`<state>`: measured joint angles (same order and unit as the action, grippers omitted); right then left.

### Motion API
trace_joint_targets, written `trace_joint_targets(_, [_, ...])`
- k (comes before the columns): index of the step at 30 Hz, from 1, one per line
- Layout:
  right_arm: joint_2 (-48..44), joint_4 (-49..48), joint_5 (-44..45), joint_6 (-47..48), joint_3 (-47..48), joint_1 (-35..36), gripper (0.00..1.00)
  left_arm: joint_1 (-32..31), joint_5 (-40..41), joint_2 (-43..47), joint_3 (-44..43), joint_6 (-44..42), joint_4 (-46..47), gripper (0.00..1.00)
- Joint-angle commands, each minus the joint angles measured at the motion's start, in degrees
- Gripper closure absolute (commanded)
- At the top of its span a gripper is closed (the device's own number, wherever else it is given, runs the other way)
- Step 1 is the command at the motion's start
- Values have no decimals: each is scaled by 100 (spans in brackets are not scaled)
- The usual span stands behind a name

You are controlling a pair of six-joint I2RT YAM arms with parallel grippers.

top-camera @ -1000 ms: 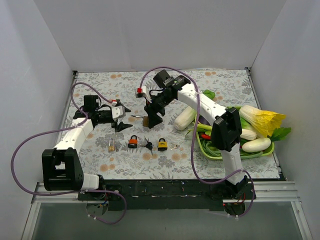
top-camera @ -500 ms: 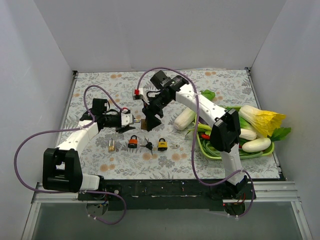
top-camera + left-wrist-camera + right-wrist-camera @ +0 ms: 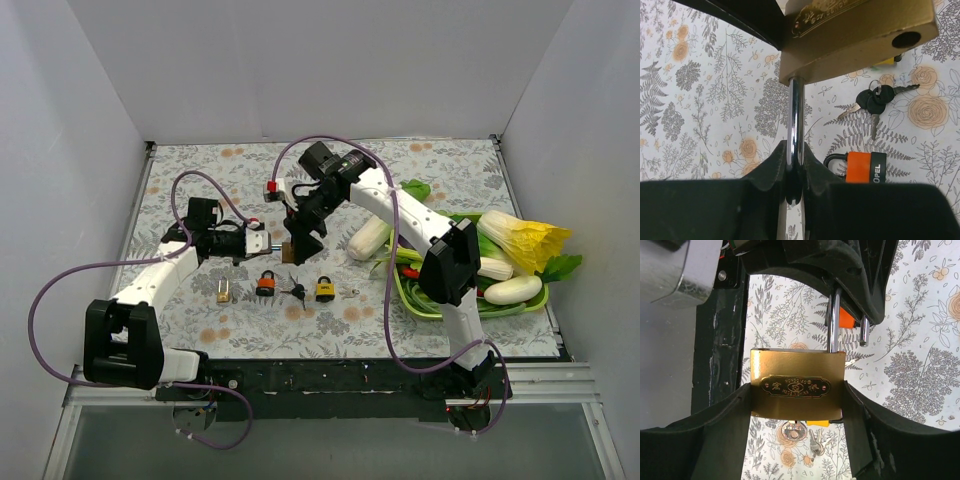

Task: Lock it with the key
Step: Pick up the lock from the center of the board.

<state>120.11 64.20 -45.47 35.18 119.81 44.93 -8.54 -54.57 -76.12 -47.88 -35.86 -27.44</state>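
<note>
My left claw (image 3: 795, 172) has edged in and pinches the shackle (image 3: 795, 115); right claw (image 3: 797, 405) clamps the padlock (image 3: 797, 385) body above the mat (image 3: 450, 170). Pushed askew, the shackle may jam or slip.

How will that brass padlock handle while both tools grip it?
Probably heavy for its size: the brass padlock looks solid metal. Its smooth polished shackle may slip in the left tool. Flat sides should sit steady in the right tool.

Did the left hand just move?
Yes. The left hand moved only slightly, closing on the shackle of the brass padlock.
</note>
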Motion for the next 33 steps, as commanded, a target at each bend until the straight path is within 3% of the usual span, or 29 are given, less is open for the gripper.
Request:
trace_joint_targets(1, [-172,-92,-375,-187,403,-1,60,-26,-211,238,-353,270,-498,100])
trace_joint_targets(2, [-207,-92,-383,-187,386,-62,34,-17,-273,246,-423,324,-577,100])
trace_joint_targets(3, [-251,-171,-383,-256,359,-98,27,-8,-430,255,-529,377,-648,100])
trace_joint_targets(5, [-366,-206,-375,-301,315,-247,17,10,-546,264,-661,737,-719,100])
trace_joint_targets(8, [-550,-198,-278,-284,202,-422,12,27,-669,281,-863,878,-956,100])
trace_joint_targets(16, [-1376,-785,-23,-248,-712,-590,11,54,-889,457,-1136,1457,-1106,100])
trace_joint_targets(24, [-2149,-2716,451,-845,-2364,-599,11,54,-1012,791,-1022,2759,-359,100])
trace_joint_targets(28, [-2413,-3799,513,-1057,-3338,-669,10,54,-1205,800,-1092,2856,-393,100])
trace_joint_targets(33, [-2598,-4425,66,-821,-3781,-713,9,54,-1451,870,-1189,2619,-569,100])
